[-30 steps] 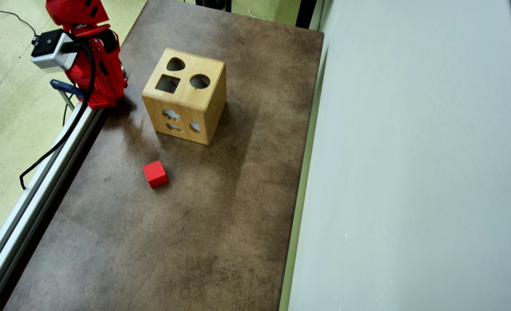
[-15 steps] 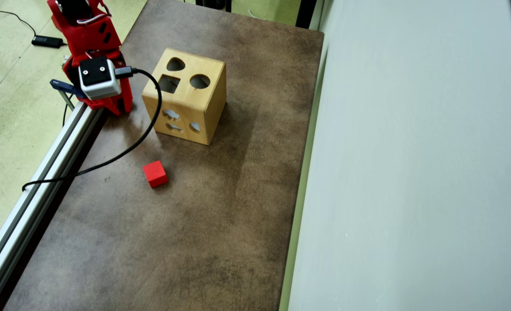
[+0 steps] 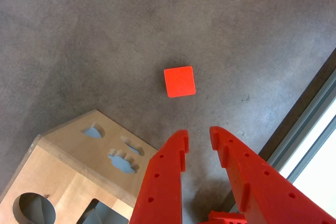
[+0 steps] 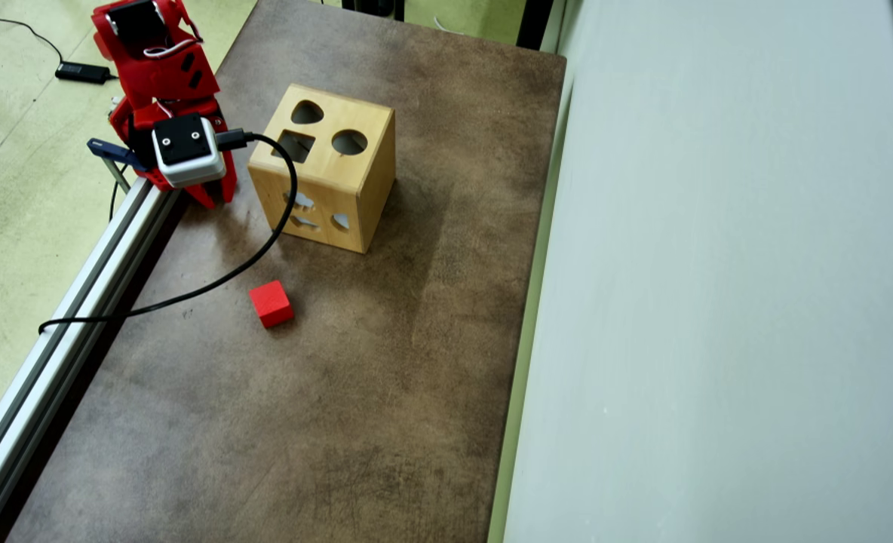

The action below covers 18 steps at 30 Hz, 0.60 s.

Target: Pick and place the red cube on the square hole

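Pointing down at the brown worktop, the gripper shows two red jaws standing slightly apart with nothing between them. In the overhead view a white wrist camera hides most of the jaws. The wooden box is cut off at the wrist view's lower edge; the square hole is crossed by the black cable. Since half a second ago the arm has advanced slightly toward the box. The red cube lies on the worktop ahead of the jaw tips, well apart from them.

The claw has swung toward the table.
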### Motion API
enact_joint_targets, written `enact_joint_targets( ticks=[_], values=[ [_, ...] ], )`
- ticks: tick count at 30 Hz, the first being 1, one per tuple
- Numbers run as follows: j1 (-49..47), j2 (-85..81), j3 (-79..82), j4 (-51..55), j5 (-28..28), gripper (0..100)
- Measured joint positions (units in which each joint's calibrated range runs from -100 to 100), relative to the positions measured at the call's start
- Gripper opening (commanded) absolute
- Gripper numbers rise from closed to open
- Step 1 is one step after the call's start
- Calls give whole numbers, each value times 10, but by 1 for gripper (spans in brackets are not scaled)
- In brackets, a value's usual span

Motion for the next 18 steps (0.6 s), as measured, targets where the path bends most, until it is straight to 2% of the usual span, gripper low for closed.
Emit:
enact_joint_targets(
  ticks=[9,18],
  values=[
    [0,0,0,0,0,10],
    [0,20,0,0,0,39]
  ],
)
